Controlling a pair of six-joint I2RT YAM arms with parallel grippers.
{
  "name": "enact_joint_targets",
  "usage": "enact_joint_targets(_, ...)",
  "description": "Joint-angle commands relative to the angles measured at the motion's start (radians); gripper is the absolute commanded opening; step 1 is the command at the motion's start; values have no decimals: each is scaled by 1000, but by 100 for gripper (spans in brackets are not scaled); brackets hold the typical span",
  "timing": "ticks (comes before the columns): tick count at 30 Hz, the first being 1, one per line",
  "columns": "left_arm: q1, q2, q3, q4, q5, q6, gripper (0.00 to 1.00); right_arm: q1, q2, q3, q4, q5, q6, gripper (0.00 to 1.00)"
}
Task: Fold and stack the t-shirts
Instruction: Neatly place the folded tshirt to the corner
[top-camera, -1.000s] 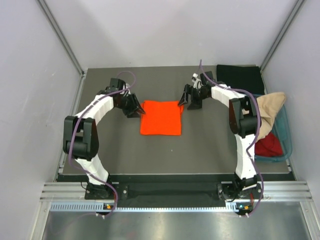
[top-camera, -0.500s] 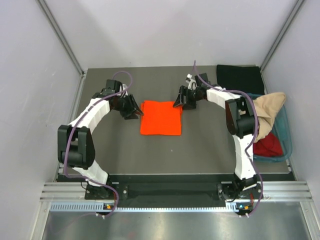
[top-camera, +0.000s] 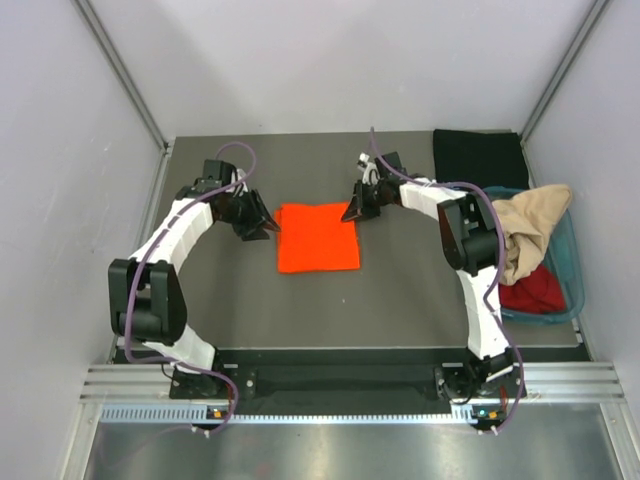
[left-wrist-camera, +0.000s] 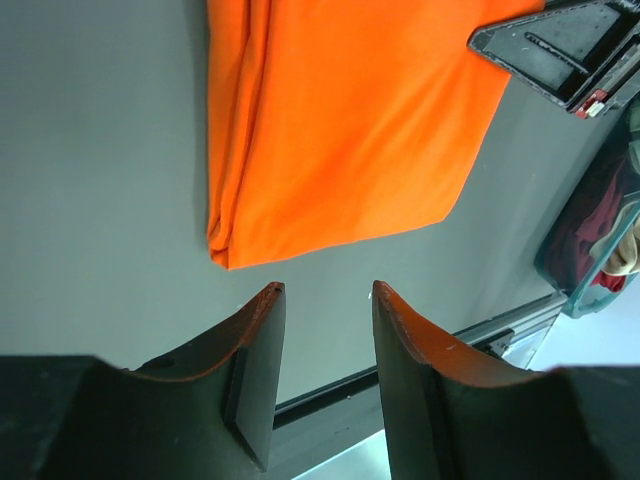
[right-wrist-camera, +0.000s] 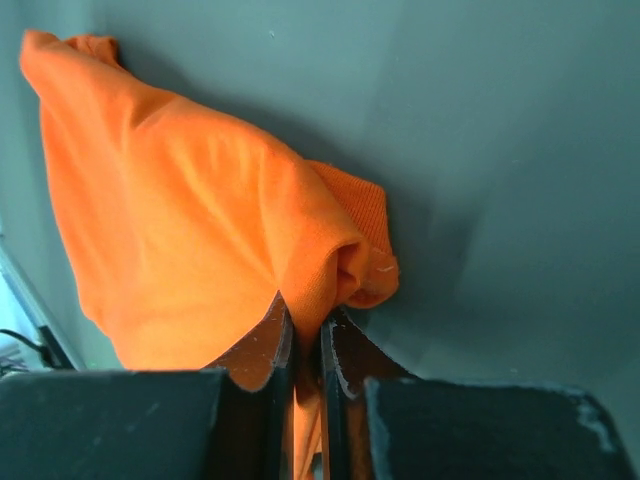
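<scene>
A folded bright orange t-shirt lies flat in the middle of the table. My right gripper is shut on its far right corner, and the right wrist view shows the orange cloth bunched and pinched between the fingers. Just off the shirt's far left corner my left gripper stands open, holding nothing; the near corner of the orange shirt lies just beyond its tips. A black t-shirt lies folded at the back right. Beige and dark red shirts sit in the tub.
A teal plastic tub stands at the table's right edge, with the beige shirt draped over its rim. Grey walls close in the table on the left, back and right. The metal front rail runs along the near edge.
My right gripper has moved left onto the orange shirt's far right corner and shut on it. The left gripper has drifted slightly left and up, staying open.
</scene>
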Motion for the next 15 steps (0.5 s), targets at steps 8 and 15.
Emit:
enact_joint_targets(8, -19, -219, -48, -125, -38, 54, 45, 5, -69, 220, -333, 250, -240, 0)
enact_joint_targets(15, -105, -314, -195, -60, -55, 25, 45, -5, -135, 306, -429, 421, -376, 0)
